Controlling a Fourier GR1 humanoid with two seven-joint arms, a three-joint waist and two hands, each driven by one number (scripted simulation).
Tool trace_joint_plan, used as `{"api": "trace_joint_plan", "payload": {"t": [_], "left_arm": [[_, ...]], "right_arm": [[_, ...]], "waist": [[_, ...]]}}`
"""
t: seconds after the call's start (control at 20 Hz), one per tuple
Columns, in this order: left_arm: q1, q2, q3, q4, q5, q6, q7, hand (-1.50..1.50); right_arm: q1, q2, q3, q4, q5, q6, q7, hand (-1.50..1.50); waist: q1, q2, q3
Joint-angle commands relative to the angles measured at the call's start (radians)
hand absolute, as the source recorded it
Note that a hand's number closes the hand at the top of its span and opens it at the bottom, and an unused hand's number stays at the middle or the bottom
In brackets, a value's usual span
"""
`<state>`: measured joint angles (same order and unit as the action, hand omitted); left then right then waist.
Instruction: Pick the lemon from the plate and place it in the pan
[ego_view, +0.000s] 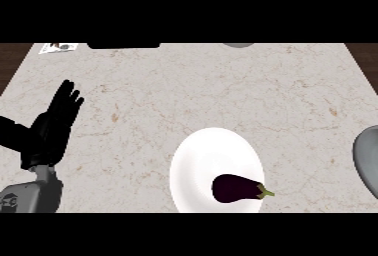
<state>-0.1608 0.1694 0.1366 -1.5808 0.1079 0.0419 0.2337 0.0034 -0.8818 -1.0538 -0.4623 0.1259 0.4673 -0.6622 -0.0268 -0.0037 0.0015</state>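
Left black hand (53, 125) is held open at the left over the speckled beige stone counter (192, 85); a dark purple eggplant (238, 188) is seen on the round white plate (203, 150), grey pan (367, 157) at right.

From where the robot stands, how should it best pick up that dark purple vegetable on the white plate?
Probably from above, fingers closing across the eggplant's plump middle. It lies flat on the plate, green stem pointing right, so the wide body offers more hold than the tapering stem end.
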Motion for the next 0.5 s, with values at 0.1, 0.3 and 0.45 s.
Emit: {"api": "trace_joint_plan", "payload": {"t": [0.1,0.3,0.45], "left_arm": [[0.045,-0.01,-0.019,-0.075,-0.002,0.006,0.046,0.0],[0.054,-0.011,-0.02,-0.07,0.0,-0.011,0.009,0.0],[0.044,-0.016,-0.019,-0.041,-0.017,0.002,-0.011,0.0]], "right_arm": [[0.189,-0.035,-0.043,0.033,-0.074,0.211,-0.15,-1.5],[0.223,-0.044,-0.041,0.054,-0.094,0.192,-0.192,-1.5],[0.273,-0.039,-0.029,0.017,-0.11,0.217,-0.198,-1.5]], "waist": [[0.011,0.0,0.0],[0.015,0.0,0.001],[0.012,0.0,0.0]]}}
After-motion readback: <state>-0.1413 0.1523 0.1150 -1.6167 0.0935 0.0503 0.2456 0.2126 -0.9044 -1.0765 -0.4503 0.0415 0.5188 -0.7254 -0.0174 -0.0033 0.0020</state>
